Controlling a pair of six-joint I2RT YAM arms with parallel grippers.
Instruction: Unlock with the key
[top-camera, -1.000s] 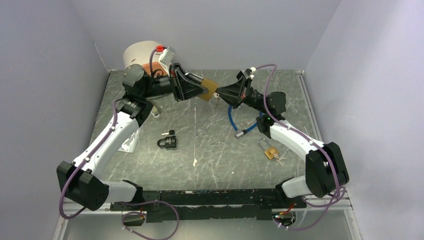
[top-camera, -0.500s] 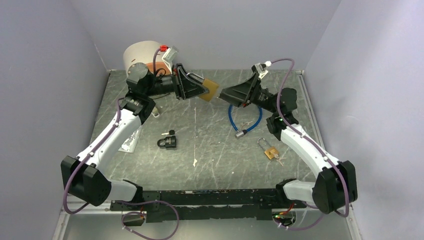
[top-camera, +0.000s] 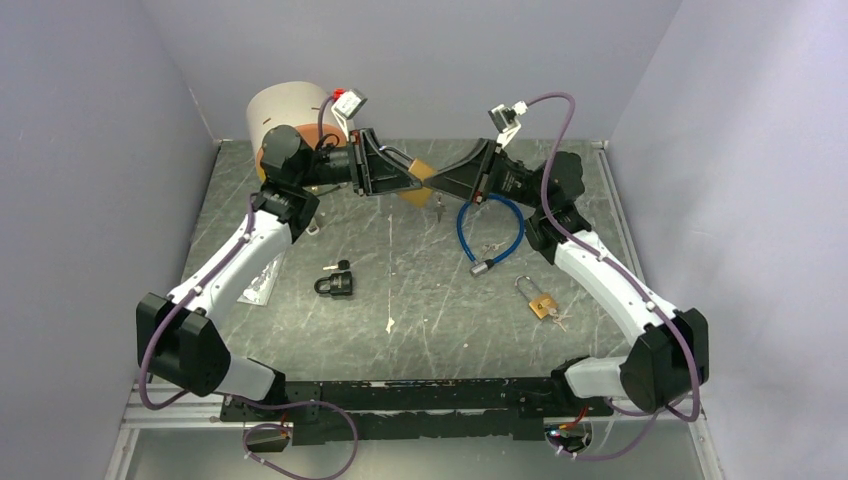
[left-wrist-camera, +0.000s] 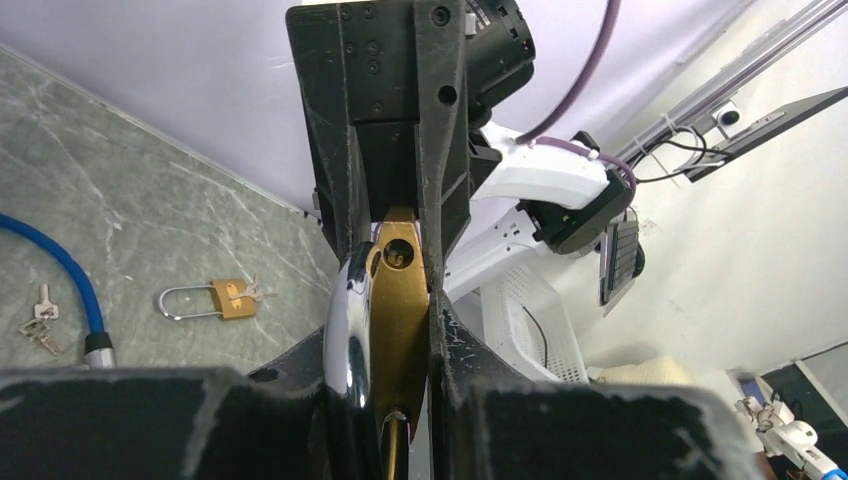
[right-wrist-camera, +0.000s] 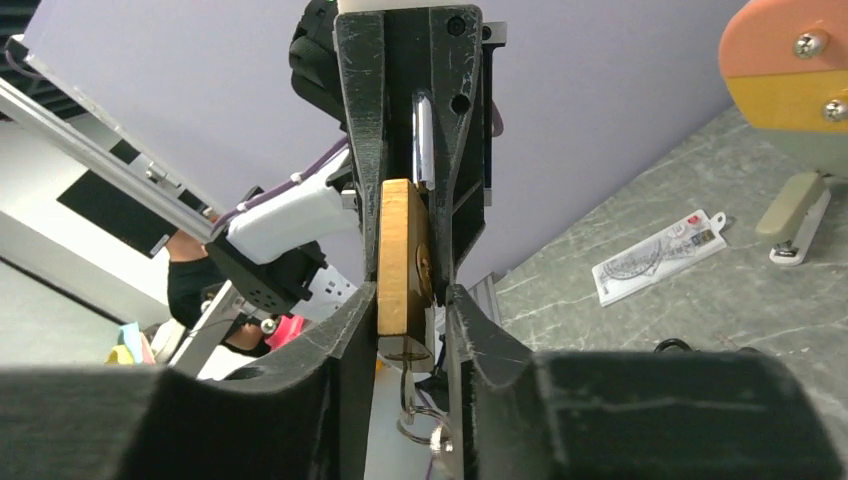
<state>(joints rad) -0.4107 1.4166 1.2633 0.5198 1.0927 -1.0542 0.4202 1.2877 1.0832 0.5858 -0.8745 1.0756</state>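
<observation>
Padlock (right-wrist-camera: 403, 260) and key (right-wrist-camera: 405, 350) meet in mid-air above the far part of the table (top-camera: 400, 300), between the two arms. The left gripper (top-camera: 405, 180) is clamped on the padlock at its shackle (right-wrist-camera: 422, 140) end and holds it off the table. The lock's long axis lies along the line between the two grippers, with the key end towards the right arm. The right gripper (top-camera: 440, 185) comes in head-on from the other side. In the right wrist view its fingers (right-wrist-camera: 362, 330) flank the end of the brass body and are closing on it. A ring (right-wrist-camera: 420, 425) with a spare key hangs free below. No blade shows, so the key is probably seated in the lock, though the keyhole itself is hidden.

Judging by this, the next move belongs to the right arm: a grip on the padlock so that the left can let go. If the two grippers are out of line, the padlock may slip.
</observation>
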